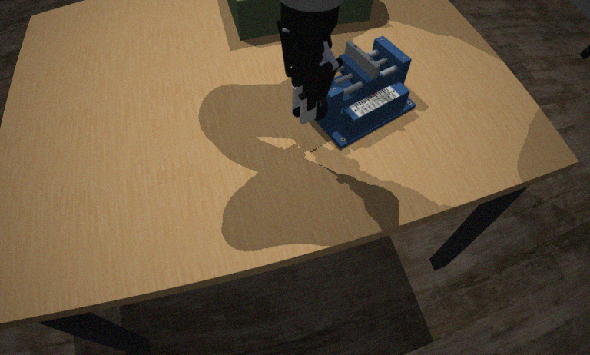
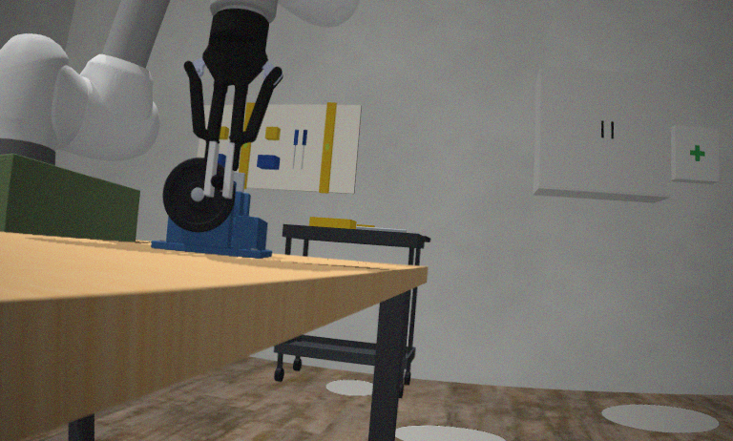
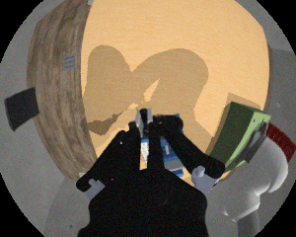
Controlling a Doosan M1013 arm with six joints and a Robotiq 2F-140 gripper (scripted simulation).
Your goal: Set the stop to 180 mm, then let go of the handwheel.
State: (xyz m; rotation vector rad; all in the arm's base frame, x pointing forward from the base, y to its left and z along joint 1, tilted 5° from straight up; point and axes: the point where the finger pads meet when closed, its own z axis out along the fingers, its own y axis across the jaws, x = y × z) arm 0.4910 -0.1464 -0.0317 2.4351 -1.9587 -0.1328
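Black two-finger gripper (image 2: 220, 183) clenched on the round black handwheel's (image 2: 186, 199) small crank knob: rigid, probably slippery, best pinched squarely

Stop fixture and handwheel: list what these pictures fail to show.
- Scale reading: top view, numerals too small; whether the stop is at 180 mm cannot be told.
- Handwheel: top view, hidden under the gripper.
- Handwheel knob: exterior view, the fingers cover it; the gripper is shut on it.
- Fixture: wrist view, mostly hidden by the gripper body, blurred.
- Arm base: cut off by the frame edge in top and exterior views.
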